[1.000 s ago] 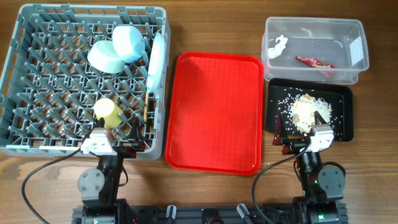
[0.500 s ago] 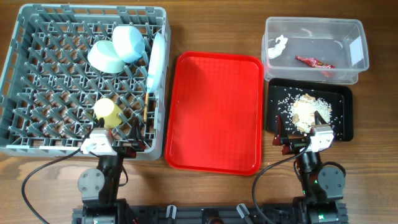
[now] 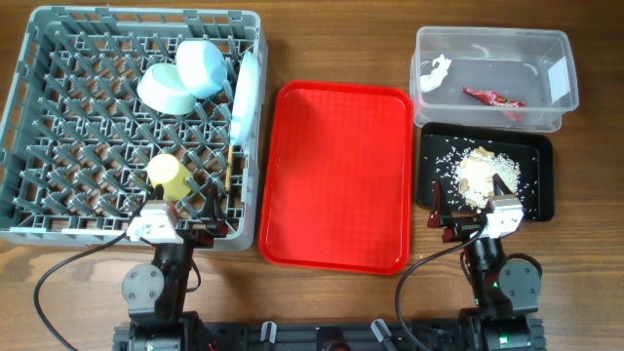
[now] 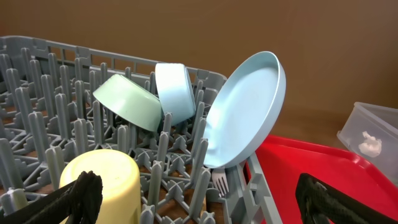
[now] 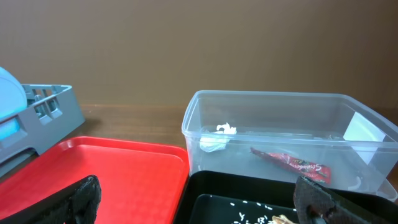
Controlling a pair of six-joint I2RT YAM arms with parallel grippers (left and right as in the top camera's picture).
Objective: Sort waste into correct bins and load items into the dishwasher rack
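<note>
The grey dishwasher rack [image 3: 58, 127] holds the yellow cup [image 3: 168, 175], the pale green bowl [image 3: 164, 90], the light blue bowl [image 3: 202, 66], the light blue plate [image 3: 246, 93] on edge, the chopsticks [image 3: 229, 168] and the white fork [image 4: 219, 181]. The clear tub [image 3: 492, 47] holds the white tissue [image 3: 436, 70] and the red wrapper [image 3: 493, 98]. The black tray [image 3: 539, 185] holds the rice scraps [image 3: 480, 171]. My left gripper [image 3: 182, 216] is open and empty at the rack's near edge. My right gripper [image 3: 473, 216] is open and empty at the black tray's near edge.
The large flat red tray [image 3: 338, 175] lies between the rack and the bins and nothing lies on it. Bare wooden table [image 3: 341, 44] shows behind it. Cables run along the front edge by both arm bases.
</note>
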